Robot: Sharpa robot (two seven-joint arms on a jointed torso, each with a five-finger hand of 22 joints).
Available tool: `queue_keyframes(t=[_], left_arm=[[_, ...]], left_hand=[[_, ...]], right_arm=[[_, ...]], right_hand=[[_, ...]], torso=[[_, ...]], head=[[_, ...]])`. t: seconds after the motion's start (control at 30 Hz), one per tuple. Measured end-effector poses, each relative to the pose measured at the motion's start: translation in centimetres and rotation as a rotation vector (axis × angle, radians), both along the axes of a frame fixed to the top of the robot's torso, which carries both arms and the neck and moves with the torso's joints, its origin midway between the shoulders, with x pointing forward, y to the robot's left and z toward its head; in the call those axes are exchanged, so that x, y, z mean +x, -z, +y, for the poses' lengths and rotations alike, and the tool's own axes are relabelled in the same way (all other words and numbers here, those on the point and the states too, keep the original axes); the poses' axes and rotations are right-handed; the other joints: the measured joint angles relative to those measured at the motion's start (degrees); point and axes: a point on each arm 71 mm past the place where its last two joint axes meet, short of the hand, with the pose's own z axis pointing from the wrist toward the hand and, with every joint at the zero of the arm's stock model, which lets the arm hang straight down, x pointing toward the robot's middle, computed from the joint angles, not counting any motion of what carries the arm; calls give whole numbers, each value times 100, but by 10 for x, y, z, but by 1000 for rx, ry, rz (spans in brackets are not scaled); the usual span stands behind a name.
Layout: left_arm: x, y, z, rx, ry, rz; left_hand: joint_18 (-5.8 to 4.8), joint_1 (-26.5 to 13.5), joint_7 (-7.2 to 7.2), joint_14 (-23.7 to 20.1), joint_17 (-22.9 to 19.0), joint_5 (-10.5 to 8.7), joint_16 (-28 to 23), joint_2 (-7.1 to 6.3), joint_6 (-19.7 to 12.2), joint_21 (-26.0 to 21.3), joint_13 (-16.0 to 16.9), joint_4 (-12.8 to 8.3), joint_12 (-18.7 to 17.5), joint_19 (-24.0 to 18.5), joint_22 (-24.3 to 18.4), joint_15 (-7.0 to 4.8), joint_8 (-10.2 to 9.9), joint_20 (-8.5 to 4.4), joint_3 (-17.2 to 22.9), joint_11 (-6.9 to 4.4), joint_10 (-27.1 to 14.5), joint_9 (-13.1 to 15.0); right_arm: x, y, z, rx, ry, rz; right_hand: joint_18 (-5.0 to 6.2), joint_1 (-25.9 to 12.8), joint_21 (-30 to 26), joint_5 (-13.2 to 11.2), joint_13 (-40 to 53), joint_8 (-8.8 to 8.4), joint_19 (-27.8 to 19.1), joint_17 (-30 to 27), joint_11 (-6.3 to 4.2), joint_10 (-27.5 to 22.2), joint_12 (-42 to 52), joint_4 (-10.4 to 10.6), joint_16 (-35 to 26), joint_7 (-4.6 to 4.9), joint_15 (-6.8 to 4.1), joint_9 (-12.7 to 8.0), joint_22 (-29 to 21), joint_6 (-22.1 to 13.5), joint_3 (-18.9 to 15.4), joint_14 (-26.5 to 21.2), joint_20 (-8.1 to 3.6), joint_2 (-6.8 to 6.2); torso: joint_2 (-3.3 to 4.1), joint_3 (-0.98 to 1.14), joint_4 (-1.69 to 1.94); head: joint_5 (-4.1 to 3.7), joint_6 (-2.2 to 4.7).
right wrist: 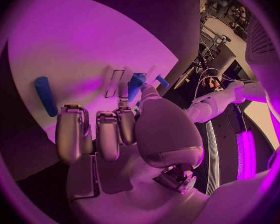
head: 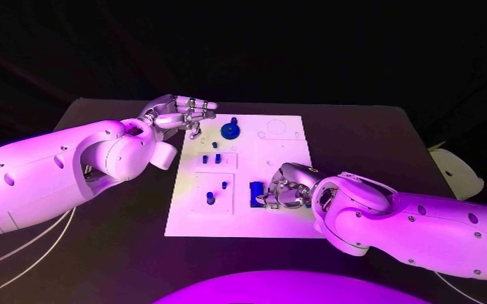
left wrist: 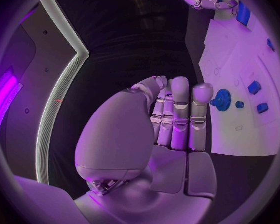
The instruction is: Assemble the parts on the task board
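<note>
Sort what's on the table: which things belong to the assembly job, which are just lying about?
Job: task board; blue gear; small blue pegs; blue block at the right hand.
Lying about: white object at the table's right edge.

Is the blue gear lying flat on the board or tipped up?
Flat. The blue gear lies face-up on the task board, teeth ringing it evenly.

Black table carries white task board, lying flat at its middle.
</note>
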Motion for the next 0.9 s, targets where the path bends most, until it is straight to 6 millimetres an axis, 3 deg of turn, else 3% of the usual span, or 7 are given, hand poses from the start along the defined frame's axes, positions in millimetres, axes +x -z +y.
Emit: queue_keyframes(t=[0.53, 0.77, 0.9], left_arm=[[0, 0, 2, 1, -2, 1], [0, 1, 2, 3, -3, 3], [0, 1, 2, 3, -2, 4]], left_hand=[[0, 0, 0, 0, -2, 0, 0, 0, 0, -5, -1, 0, 0, 0, -3, 0, 0, 0, 0, 0, 0, 1], [0, 0, 0, 0, -2, 0, 0, 0, 0, -24, -1, 0, 0, 0, -3, 0, 0, 0, 0, 0, 0, 1], [1, 0, 0, 0, -9, 0, 0, 0, 0, -24, 3, 0, 0, 0, -3, 0, 0, 0, 0, 0, 0, 1]], right_arm=[[-4, -3, -14, -10, 14, 3], [2, -23, -46, -1, 48, -66], [7, -31, -71, -30, 78, -103]], right_hand=[[0, 169, -44, 23, -18, 0, 0, 4, 0, 0, 9, -9, 0, 0, 0, 5, -1, 0, -10, 0, 0, -112], [1, 617, -113, -212, 7, -341, 0, 4, 115, -74, -94, -132, 0, 158, 37, -149, -2, -304, -3, -8, 1, -215], [1, 693, -114, -333, 14, -434, 0, 3, 133, -93, -107, -153, 0, 159, 54, -216, -2, -305, -24, -11, 45, -213]], torso=[[1, 7, -8], [-9, 7, -15], [-13, 1, -26]], head=[[-4, -5], [-59, 24], [-112, 43]])
